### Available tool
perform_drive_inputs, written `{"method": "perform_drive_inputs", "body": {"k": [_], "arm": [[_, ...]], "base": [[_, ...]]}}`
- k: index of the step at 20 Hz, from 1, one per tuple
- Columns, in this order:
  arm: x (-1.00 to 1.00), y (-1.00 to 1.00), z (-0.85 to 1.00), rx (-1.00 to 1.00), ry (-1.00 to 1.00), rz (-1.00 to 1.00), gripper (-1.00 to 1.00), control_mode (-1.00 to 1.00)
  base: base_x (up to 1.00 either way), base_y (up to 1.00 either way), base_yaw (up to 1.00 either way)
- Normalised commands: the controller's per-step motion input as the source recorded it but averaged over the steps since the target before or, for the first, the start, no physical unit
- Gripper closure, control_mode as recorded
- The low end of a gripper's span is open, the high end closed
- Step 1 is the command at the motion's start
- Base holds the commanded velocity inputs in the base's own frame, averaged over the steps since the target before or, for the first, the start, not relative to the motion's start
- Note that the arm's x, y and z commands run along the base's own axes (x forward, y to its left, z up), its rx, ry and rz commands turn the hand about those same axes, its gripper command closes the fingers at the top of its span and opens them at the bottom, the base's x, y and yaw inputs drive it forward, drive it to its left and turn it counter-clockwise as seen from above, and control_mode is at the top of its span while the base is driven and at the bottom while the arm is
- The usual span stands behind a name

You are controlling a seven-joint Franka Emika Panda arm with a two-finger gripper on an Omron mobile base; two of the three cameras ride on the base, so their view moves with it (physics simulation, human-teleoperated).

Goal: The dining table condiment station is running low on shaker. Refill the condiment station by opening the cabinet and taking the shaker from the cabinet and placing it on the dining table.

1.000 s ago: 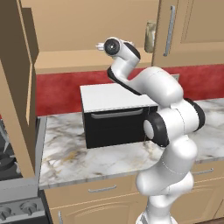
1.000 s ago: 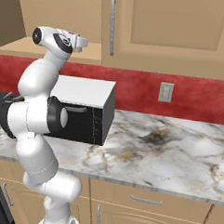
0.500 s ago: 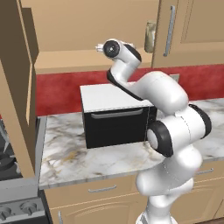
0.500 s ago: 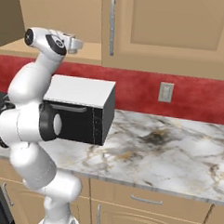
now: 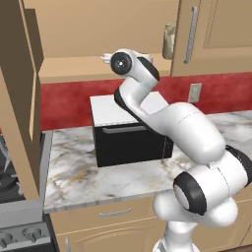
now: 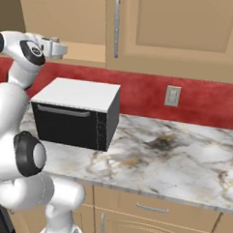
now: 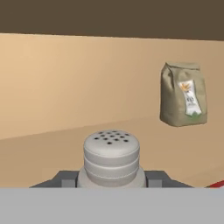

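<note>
Up at the open cabinet (image 5: 98, 34), the white arm reaches to the front edge of the tan shelf (image 5: 74, 69), and the gripper (image 7: 112, 177) sits with one dark finger on each side of the shaker (image 7: 111, 158), pinching it low on its body. From the hand view the shaker stands upright between the fingers (image 7: 65, 178), its grey ribbed body and rounded cap with small holes facing the camera. Beyond it lies the bare tan shelf floor and the cabinet's back wall, and well apart to the right stands a small olive-brown paper bag (image 7: 183, 94) with a white label, upright near the back wall. That same bag (image 5: 169, 41) shows in the left base view at the right end of the shelf, just beside the edge of the closed door with the silver bar handle (image 5: 190, 34). The cabinet's own door (image 5: 19, 98) hangs swung wide at the left. Below the shelf, a black-and-white oven (image 6: 75, 114) rests on the marble counter (image 6: 174, 160) against the red wall, with a white outlet (image 6: 172, 95) to its right.
</note>
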Motion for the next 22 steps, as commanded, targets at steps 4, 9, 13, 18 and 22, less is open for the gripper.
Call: {"method": "perform_drive_inputs", "body": {"k": [4, 9, 13, 18, 22], "arm": [[-1.00, -0.24, 0.05, 0.00, -0.01, 0.01, 1.00, -1.00], [-1.00, -0.35, 0.00, -0.03, 0.00, 0.06, 1.00, -1.00], [-1.00, -0.69, 0.00, -0.04, 0.00, 0.14, 1.00, -1.00], [-1.00, -1.00, 0.00, -0.05, 0.00, 0.28, 1.00, -1.00], [-1.00, -1.00, 0.00, -0.06, 0.00, 0.34, 1.00, -1.00]], "base": [[0.00, 0.00, 0.00], [0.00, 0.00, 0.00], [0.00, 0.00, 0.00], [0.00, 0.00, 0.00], [0.00, 0.00, 0.00]]}}
